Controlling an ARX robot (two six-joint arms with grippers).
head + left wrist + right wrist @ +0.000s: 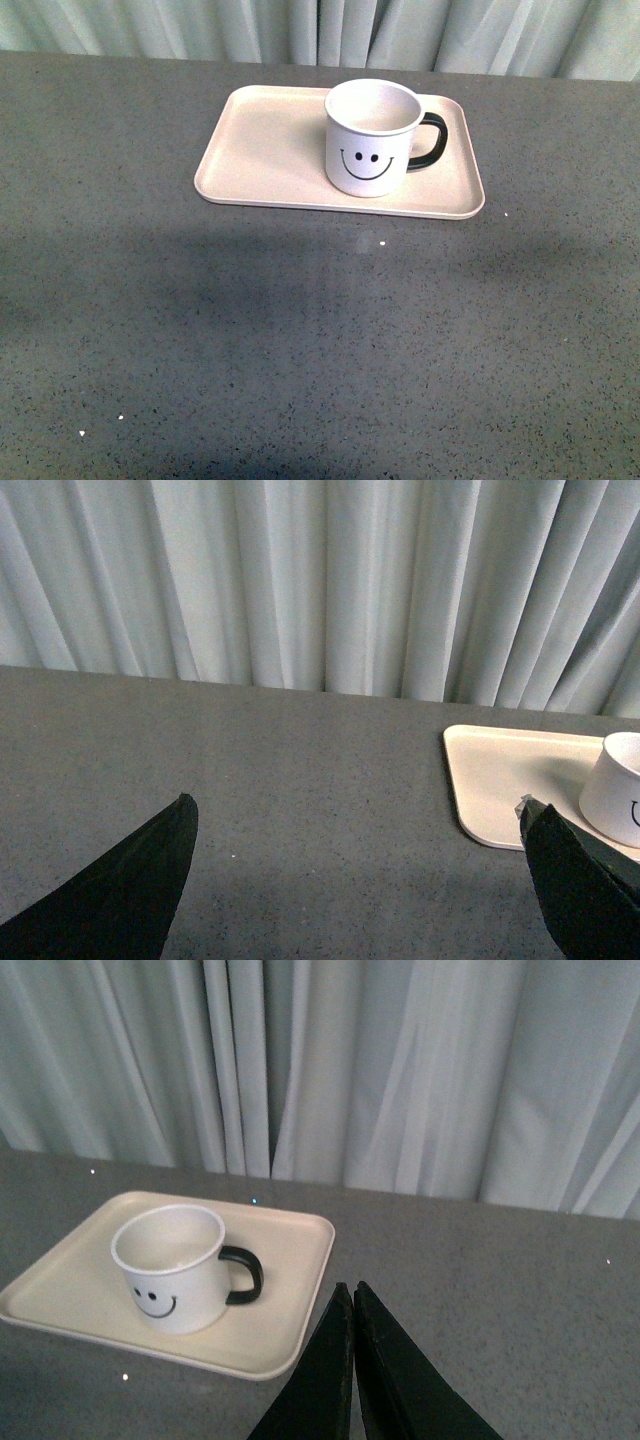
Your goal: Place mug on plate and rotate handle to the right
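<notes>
The white mug (372,137) with a black smiley face stands upright on the right part of the pale pink-beige plate (262,150). Its black handle (430,141) points right. Neither gripper shows in the front view. In the left wrist view my left gripper (358,820) is open and empty over the table, with the plate (500,780) and the mug's edge (618,790) to one side. In the right wrist view my right gripper (351,1290) is shut on nothing, beside the plate (290,1300); the mug (172,1268) and handle (243,1275) stand apart from it.
The grey speckled tabletop (300,340) stretches wide in front of the plate. Pale curtains (320,30) hang along the table's far edge. A few small white specks (382,243) lie on the table.
</notes>
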